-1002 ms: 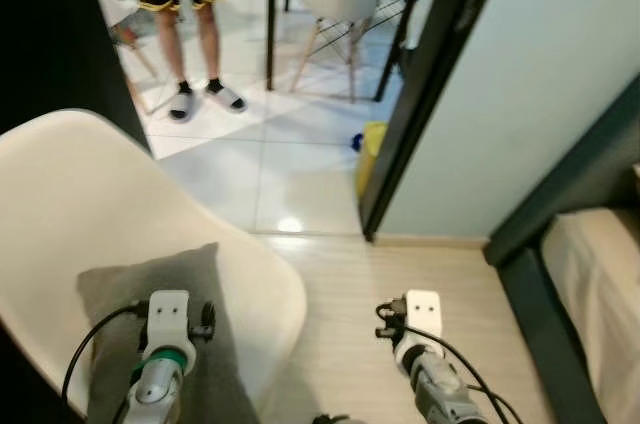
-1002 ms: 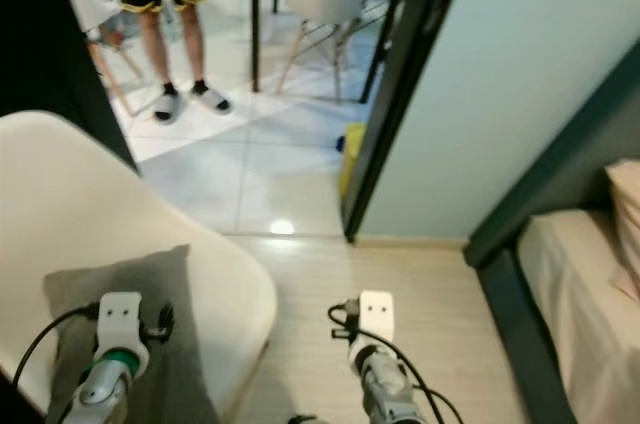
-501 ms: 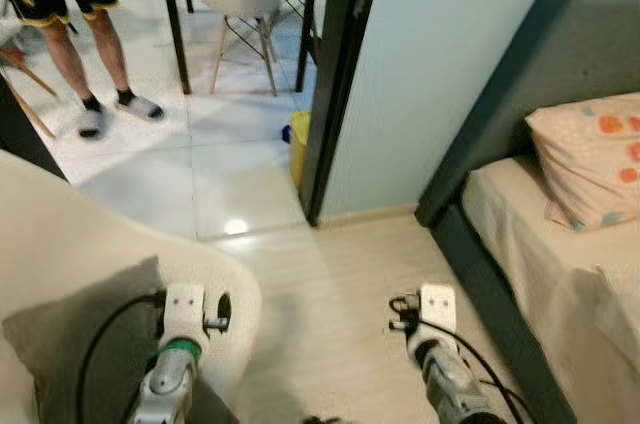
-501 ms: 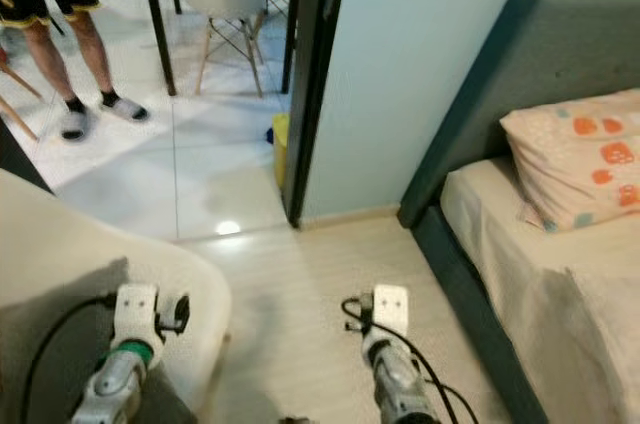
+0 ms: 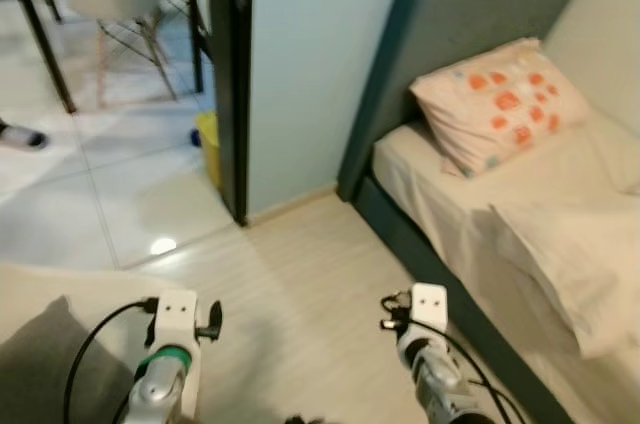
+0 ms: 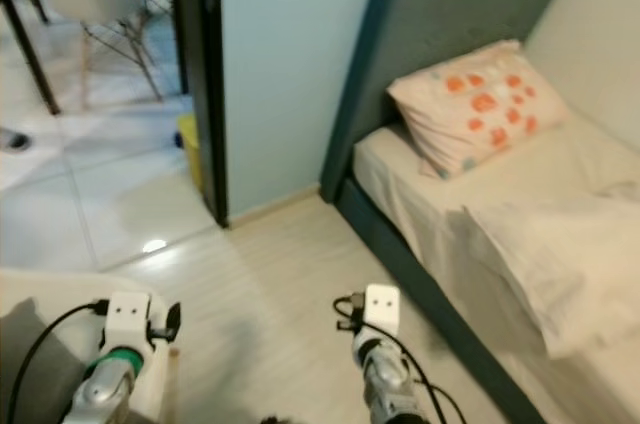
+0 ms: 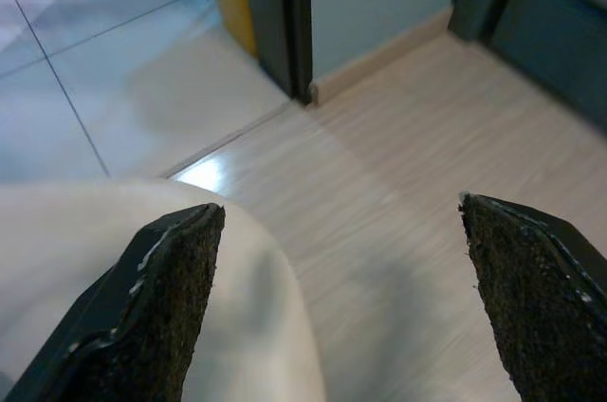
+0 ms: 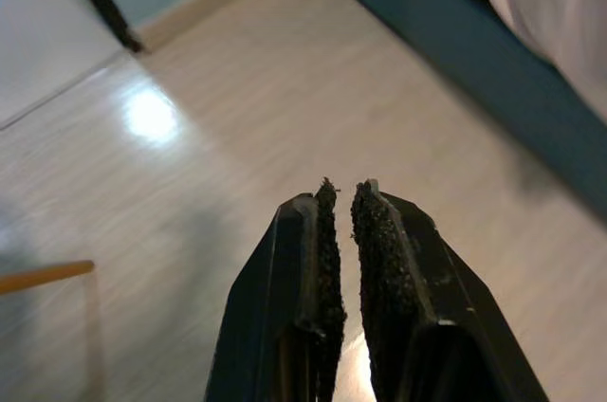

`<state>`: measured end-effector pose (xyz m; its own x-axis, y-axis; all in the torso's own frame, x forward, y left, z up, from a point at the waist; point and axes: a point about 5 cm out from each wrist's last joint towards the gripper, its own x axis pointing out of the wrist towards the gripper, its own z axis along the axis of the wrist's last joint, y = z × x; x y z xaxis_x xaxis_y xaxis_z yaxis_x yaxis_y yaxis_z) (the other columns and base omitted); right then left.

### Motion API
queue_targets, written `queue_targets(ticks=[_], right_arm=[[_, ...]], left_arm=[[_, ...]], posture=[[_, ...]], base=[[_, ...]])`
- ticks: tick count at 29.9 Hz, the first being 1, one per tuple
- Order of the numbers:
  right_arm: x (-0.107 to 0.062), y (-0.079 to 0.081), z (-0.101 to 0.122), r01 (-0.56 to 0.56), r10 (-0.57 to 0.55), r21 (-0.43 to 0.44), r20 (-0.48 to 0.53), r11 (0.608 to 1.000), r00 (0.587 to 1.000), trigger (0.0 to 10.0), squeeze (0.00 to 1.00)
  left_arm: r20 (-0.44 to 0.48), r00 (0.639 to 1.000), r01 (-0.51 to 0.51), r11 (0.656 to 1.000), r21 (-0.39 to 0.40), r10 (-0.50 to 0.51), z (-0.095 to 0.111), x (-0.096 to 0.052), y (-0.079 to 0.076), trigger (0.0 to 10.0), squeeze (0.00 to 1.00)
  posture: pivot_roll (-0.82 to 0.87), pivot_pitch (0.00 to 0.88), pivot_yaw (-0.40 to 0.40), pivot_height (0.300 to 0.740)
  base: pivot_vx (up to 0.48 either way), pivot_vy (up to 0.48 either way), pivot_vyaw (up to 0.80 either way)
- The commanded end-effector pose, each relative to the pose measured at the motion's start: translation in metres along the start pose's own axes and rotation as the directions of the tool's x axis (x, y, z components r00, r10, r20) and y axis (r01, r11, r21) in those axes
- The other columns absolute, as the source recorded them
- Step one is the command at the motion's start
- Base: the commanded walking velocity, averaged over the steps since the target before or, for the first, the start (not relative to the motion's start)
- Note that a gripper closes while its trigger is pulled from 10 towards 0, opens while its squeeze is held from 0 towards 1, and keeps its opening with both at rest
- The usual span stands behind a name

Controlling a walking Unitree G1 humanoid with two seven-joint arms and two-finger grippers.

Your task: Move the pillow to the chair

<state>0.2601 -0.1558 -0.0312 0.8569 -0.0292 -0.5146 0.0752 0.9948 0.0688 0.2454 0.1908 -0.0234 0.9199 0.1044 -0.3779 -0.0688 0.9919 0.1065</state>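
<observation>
One orange-spotted pillow (image 5: 497,104) leaning against the headboard (image 5: 455,19), left gripper (image 7: 351,298) hanging spread wide over the chair (image 7: 104,260), right gripper (image 8: 343,231) pinching closed, empty.

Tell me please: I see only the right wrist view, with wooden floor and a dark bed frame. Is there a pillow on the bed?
Observer: Yes. A pillow with orange spots leans against the grey headboard at the head of the bed.
Operator: Where is the chair?
Observer: The cream chair is on the robot's left, just below the left pincer.
Operator: Is something on its seat?
Observer: A grey cushion lies on it.
Operator: Is the left pincer open?
Observer: Yes, its fingers stand wide apart with nothing between them.
</observation>
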Motion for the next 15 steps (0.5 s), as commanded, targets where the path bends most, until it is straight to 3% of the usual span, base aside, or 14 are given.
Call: queue_targets(ticks=[1, 15], right_arm=[[-0.0023, -0.0085, -0.0066, 0.036, -0.035, 0.017, -0.028, 0.999, 0.999, 10.0, 0.0], [-0.0011, -0.0094, -0.0036, 0.041, -0.041, 0.022, -0.022, 0.999, 0.999, 10.0, 0.0]], left_arm=[[-0.015, 1.0, 0.018, 1.0, 0.014, -0.018, -0.0044, -0.0021, -0.0053, 10.0, 0.0], [-0.016, 1.0, 0.026, 0.999, 0.019, -0.026, -0.0035, -0.0012, -0.007, 10.0, 0.0]], posture=[[0.04, 0.02, -0.001, 0.74], [0.04, 0.019, -0.001, 0.74]], base=[[0.0, 0.0, -0.8], [0.0, 0.0, -0.8]])
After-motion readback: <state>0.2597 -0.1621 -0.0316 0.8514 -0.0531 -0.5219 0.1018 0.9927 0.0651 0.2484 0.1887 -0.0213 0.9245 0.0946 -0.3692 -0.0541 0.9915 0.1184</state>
